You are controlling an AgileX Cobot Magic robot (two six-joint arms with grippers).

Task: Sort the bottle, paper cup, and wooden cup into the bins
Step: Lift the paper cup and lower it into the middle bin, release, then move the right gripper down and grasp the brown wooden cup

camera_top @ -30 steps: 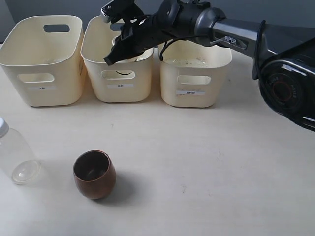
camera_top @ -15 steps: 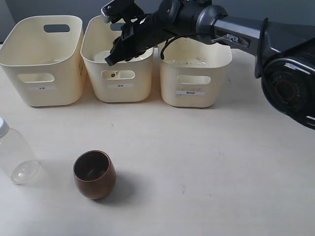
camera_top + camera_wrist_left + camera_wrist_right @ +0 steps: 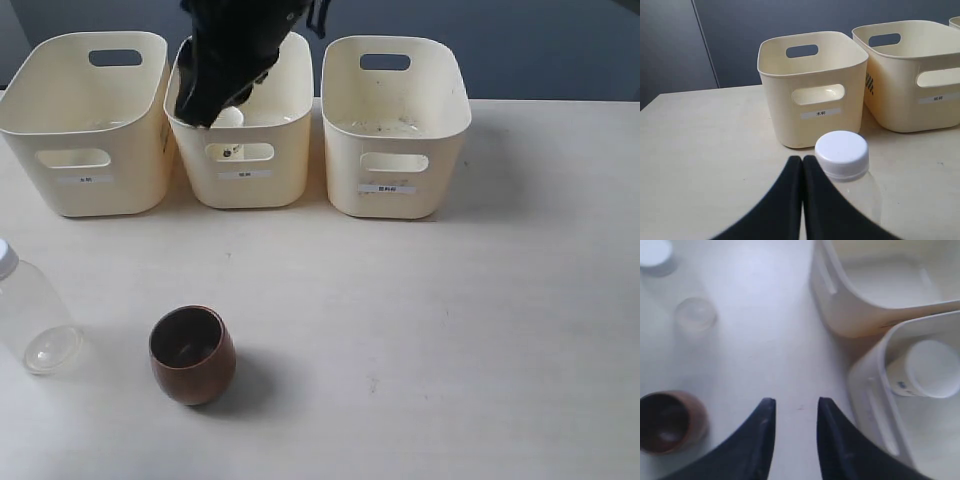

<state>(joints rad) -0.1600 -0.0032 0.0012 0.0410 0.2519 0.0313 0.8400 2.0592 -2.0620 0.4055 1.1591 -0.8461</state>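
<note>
The right gripper [image 3: 792, 435] has swung clear, jaws apart and empty; the paper cup [image 3: 925, 369] lies in the middle bin [image 3: 238, 175] along the far edge. The left gripper [image 3: 802, 165] sits pinched shut beside the bottle [image 3: 30, 312] at the left edge. The wooden cup [image 3: 192, 354] waits near the front edge: round and squat, it could roll if nudged.

Open table [image 3: 450, 350] right of wooden cup [image 3: 192, 354]

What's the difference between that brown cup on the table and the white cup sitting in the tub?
The wooden cup is dark reddish-brown and rounded; the paper cup is white with straighter sides and a small dark mark. The wooden cup stands out on the bare table; the paper cup sits inside the middle bin. The wooden cup's inside is dark, the paper cup's pale. Both are small, handleless and held by no claw.
</note>
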